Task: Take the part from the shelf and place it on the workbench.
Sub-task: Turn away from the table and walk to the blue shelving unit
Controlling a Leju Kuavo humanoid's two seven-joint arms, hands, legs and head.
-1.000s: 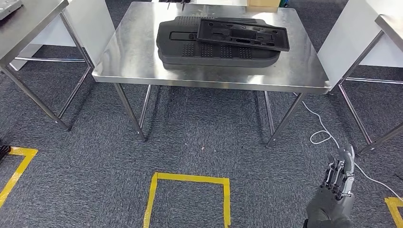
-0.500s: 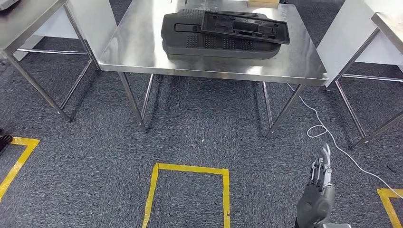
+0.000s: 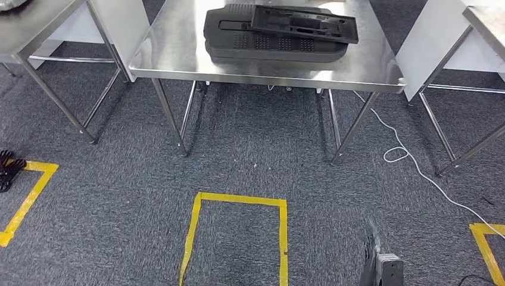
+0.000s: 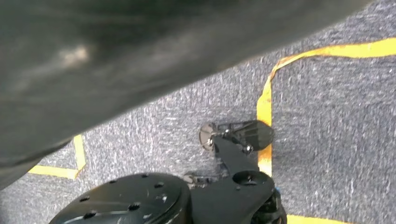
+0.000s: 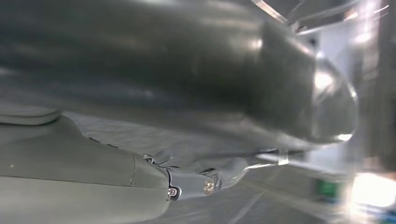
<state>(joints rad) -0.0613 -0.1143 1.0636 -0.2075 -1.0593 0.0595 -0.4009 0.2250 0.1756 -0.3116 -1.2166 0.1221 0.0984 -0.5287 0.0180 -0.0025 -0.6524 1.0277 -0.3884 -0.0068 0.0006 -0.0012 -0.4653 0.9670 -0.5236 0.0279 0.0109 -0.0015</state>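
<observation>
Short of the steel table (image 3: 178,65), where the black part (image 3: 304,24) lies stacked at the frame's top centre, the robot backs away, lowering its right hand (image 3: 376,262), low at lower right, fingers' state unclear.

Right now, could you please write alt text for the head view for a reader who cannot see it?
Black plastic parts lie stacked on a steel workbench ahead, the flat upper one skewed. Before it, yellow tape marks a square on grey carpet, and a white cable trails on the right. The robot's right hand hangs at the lower edge.
</observation>
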